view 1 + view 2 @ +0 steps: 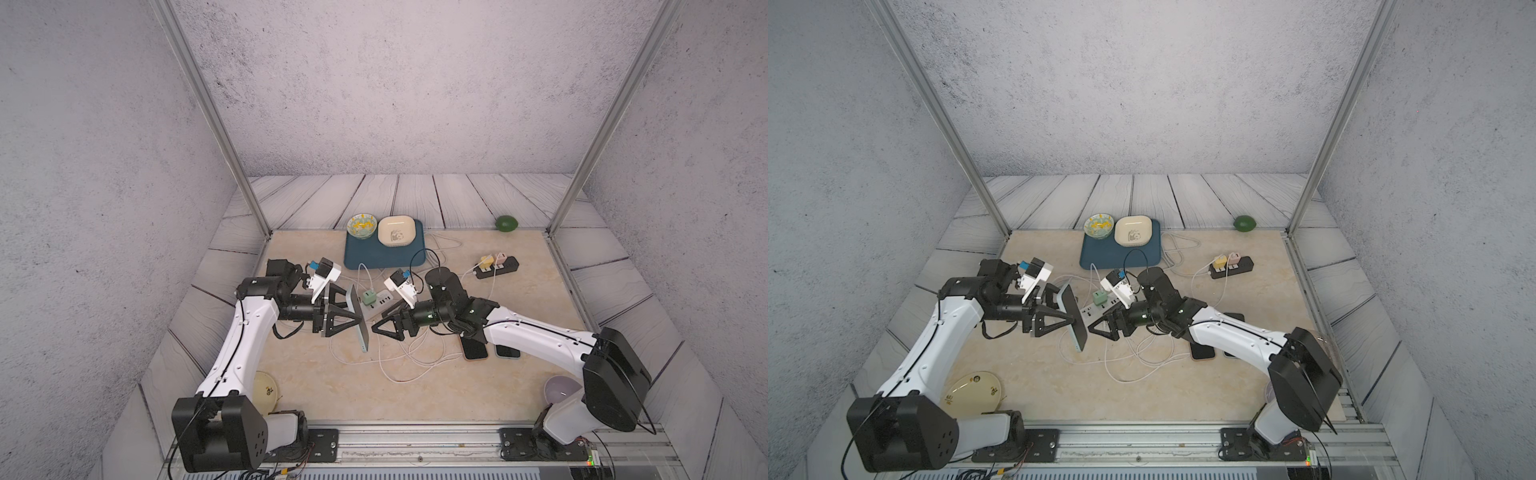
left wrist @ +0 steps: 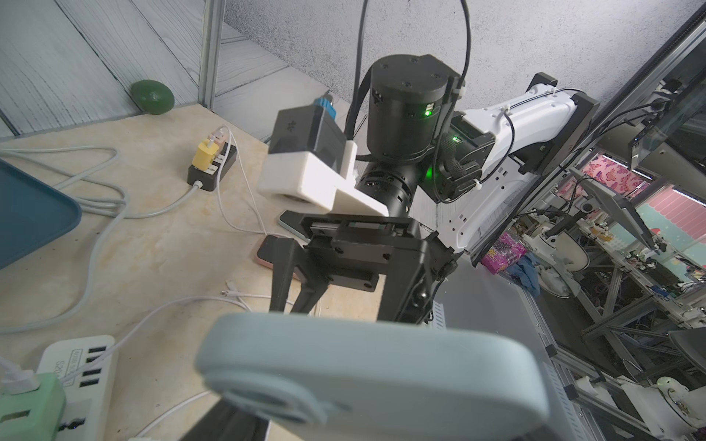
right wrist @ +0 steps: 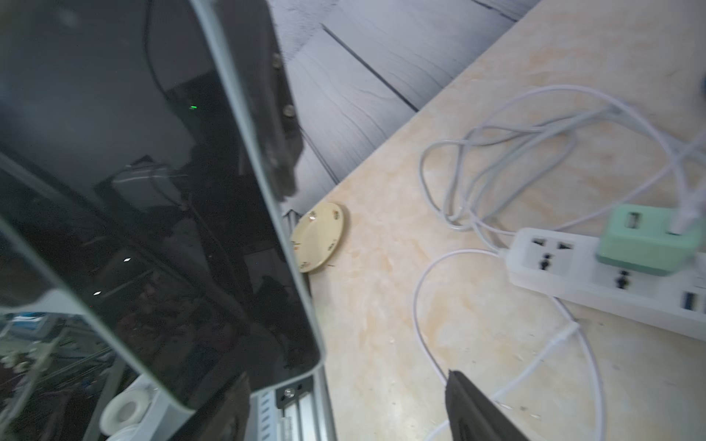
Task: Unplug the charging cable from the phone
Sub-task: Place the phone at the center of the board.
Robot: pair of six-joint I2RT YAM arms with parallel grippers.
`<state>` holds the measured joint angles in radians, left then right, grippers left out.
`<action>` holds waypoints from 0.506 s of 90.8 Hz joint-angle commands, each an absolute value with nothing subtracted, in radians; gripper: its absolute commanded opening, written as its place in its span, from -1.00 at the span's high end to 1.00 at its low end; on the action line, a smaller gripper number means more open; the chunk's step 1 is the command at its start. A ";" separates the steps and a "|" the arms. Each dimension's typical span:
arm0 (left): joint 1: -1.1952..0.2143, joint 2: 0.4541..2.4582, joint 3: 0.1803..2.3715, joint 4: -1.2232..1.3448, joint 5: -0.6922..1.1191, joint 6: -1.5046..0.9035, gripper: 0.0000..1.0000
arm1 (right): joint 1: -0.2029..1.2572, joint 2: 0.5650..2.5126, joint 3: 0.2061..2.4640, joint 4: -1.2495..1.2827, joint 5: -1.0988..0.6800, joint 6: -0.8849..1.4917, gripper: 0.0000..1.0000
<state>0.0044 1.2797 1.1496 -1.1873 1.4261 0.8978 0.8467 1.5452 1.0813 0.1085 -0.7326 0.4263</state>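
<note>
Beige tabletop (image 1: 457, 386), kinda messy | left gripper (image 1: 355, 310) clamped on upright phone (image 1: 362, 338) | right gripper (image 1: 377, 326) spread wide beside its screen | cable (image 3: 561, 336) loose on tabletop

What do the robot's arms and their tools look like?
The left arm and right arm have white shells, black joints and thin black cables. The left tool and right tool have black triangular open-frame fingers, each with a white camera mount.

The left wrist view blurs and crops the phone (image 2: 366, 378)

upright pale-blue phone (image 1: 360, 324), white cable (image 2: 233, 294) loose beneath
</note>
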 commanded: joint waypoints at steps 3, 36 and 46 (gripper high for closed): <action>0.005 1.259 1.183 -1.225 1.480 0.929 0.43 | 0.844 1.551 1.075 0.232 -0.892 0.475 -0.71; 0.002 1.258 1.185 -1.238 1.482 0.942 0.43 | 0.883 1.593 1.101 0.260 -0.923 0.442 -0.99; 0.002 1.258 1.184 -1.241 1.482 0.946 0.43 | 0.901 1.605 1.126 0.200 -0.893 0.384 -0.99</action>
